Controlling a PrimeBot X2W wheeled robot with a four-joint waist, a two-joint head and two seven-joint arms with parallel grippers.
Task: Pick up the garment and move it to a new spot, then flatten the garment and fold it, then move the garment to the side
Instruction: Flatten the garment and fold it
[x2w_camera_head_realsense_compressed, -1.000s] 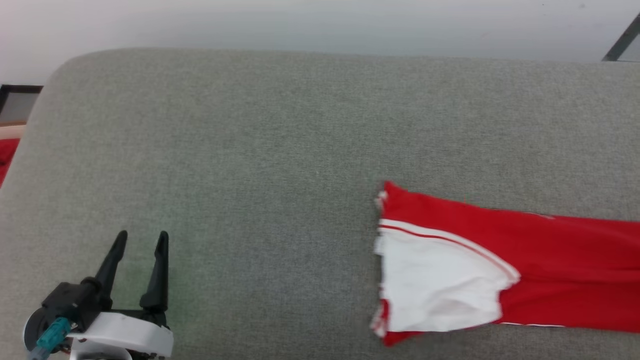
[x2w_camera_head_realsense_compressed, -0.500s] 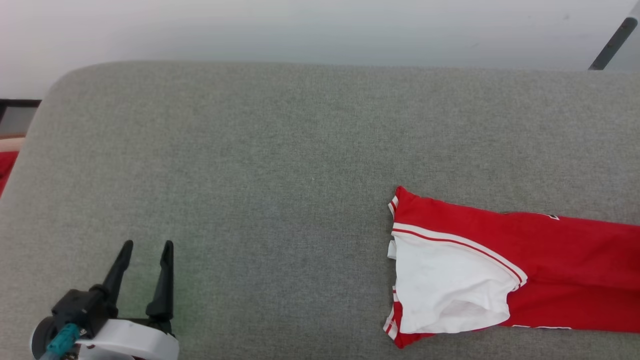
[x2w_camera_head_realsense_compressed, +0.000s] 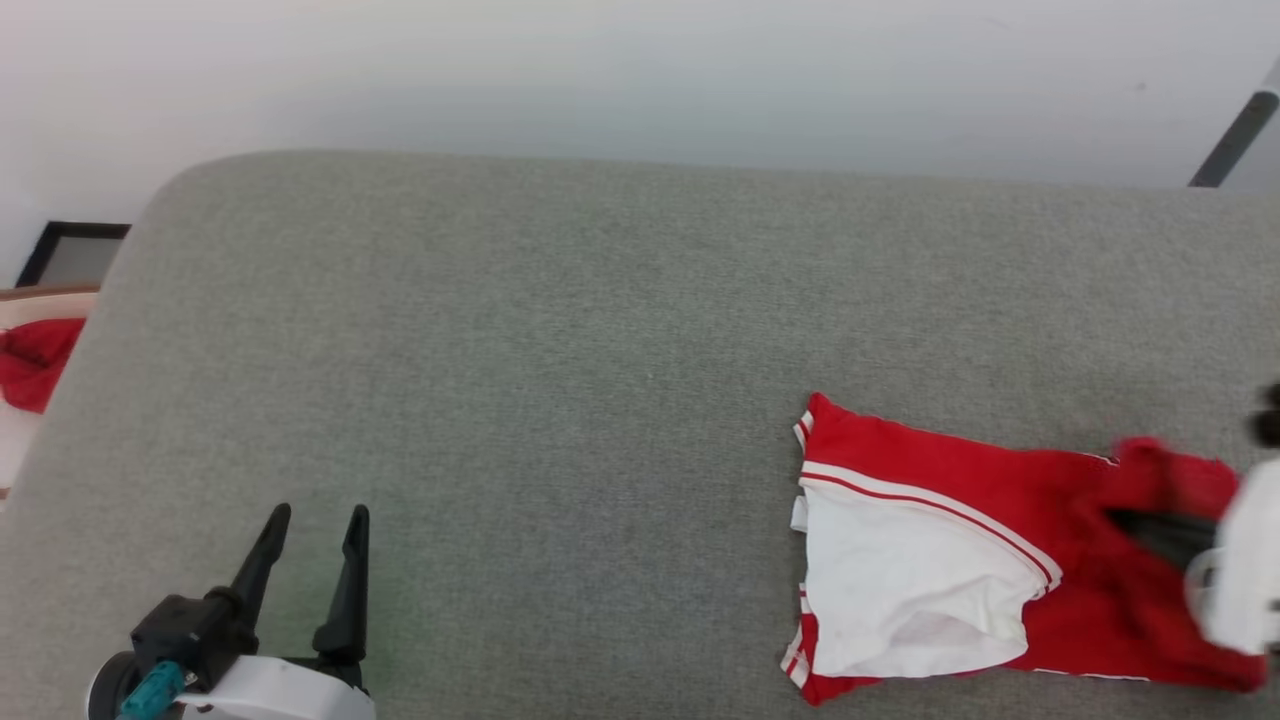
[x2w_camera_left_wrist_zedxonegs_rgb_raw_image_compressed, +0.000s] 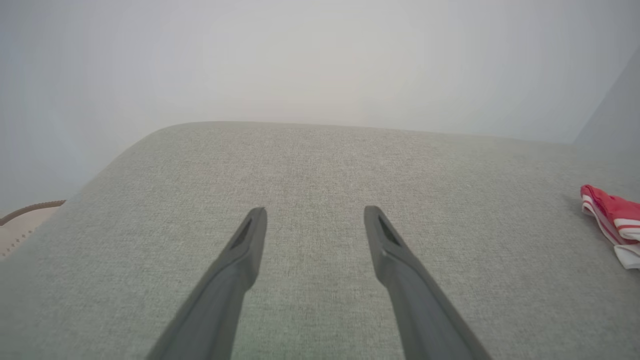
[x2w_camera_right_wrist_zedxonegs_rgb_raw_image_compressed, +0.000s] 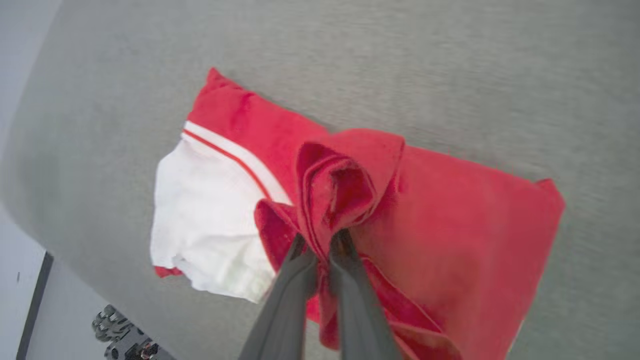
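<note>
**Right gripper** (x2w_camera_right_wrist_zedxonegs_rgb_raw_image_compressed: 320, 242): two long dark fingers. Jaws pressed together on a bunched red fold of the garment, which rises in a rolled peak just past the tips. In the head view the gripper (x2w_camera_head_realsense_compressed: 1160, 532) sits at the right edge, blurred. One dark finger shows against the red cloth, and the pale body behind it is cut off by the frame.

**Left gripper** (x2w_camera_head_realsense_compressed: 320, 515): two long dark fingers on a white and black wrist housing with a teal connector. Jaws apart and holding nothing. It is at the lower left, well apart from the garment. In the left wrist view (x2w_camera_left_wrist_zedxonegs_rgb_raw_image_compressed: 315, 210) bare grey fabric shows between the fingers.

**Garment** (x2w_camera_right_wrist_zedxonegs_rgb_raw_image_compressed: 450, 225): red jersey-style shirt with a white sleeve and red-white stripe trim. It lies on the right part of the counter, sleeve end toward the centre.
- The head view (x2w_camera_head_realsense_compressed: 930, 470) shows the left end flat and sharp. The right end is gathered, smeared and partly covered by the right gripper.
- The left wrist view catches only a striped corner (x2w_camera_left_wrist_zedxonegs_rgb_raw_image_compressed: 612, 210) at the frame edge.

**Counter** (x2w_camera_head_realsense_compressed: 500, 350): grey woven fabric covering, with a rounded far-left corner.

**Surroundings**
- Pale wall (x2w_camera_head_realsense_compressed: 600, 70) behind the counter.
- Plain red cloth bundle (x2w_camera_head_realsense_compressed: 35, 360) beyond the counter's left edge, cut off by the frame.
- Black-framed panel (x2w_camera_head_realsense_compressed: 70, 250) above the bundle.
- Dark slanted bar (x2w_camera_head_realsense_compressed: 1235, 135) at the upper right.
- Small dark mechanical part (x2w_camera_right_wrist_zedxonegs_rgb_raw_image_compressed: 125, 340) at the lower left of the right wrist view, too small to identify.
</note>
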